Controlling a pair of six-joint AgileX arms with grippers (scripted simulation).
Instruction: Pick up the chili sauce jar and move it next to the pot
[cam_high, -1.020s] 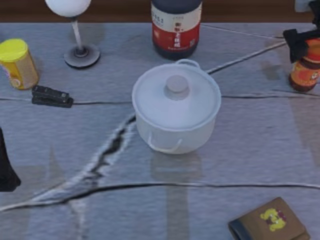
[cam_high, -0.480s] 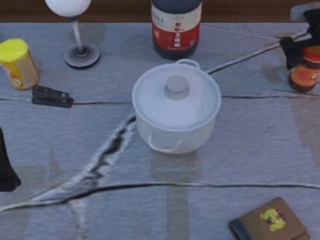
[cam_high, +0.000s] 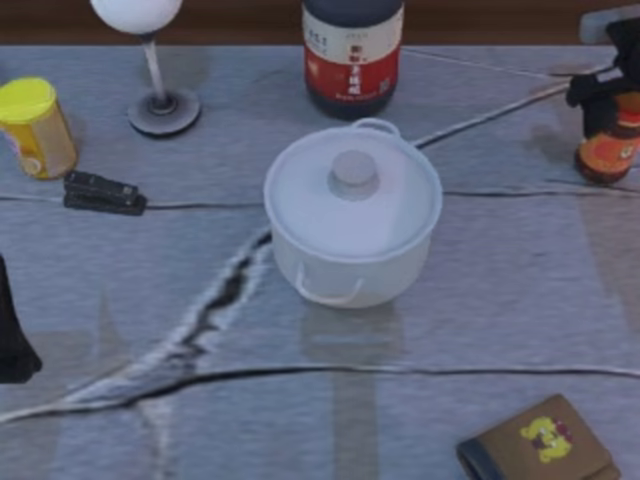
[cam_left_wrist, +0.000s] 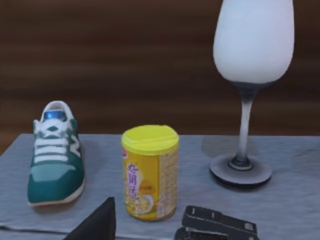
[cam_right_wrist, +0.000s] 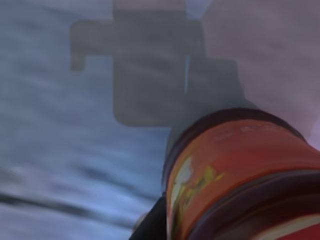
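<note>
The chili sauce jar (cam_high: 608, 152), small and dark with an orange-red label, stands at the table's far right edge. My right gripper (cam_high: 603, 95) sits over its top, shut on it. In the right wrist view the jar (cam_right_wrist: 240, 175) fills the near corner, tilted, with one dark finger (cam_right_wrist: 152, 225) pressed against its side and the gripper's shadow on the cloth beyond. The white pot (cam_high: 352, 225), with flat lid, knob and loop handles, stands mid-table, well left of the jar. My left gripper (cam_high: 12, 345) is parked at the left edge, open.
A tall dark bottle (cam_high: 352, 55) stands behind the pot. At the back left are a wine glass (cam_high: 150, 60), a yellow jar (cam_high: 37, 127) and a black stapler (cam_high: 103, 193). A brown book (cam_high: 538, 445) lies front right. The left wrist view shows a green shoe (cam_left_wrist: 54, 155).
My right gripper dipped towards the jar, then came back up slightly with the jar. The pot and the left arm have not moved.
</note>
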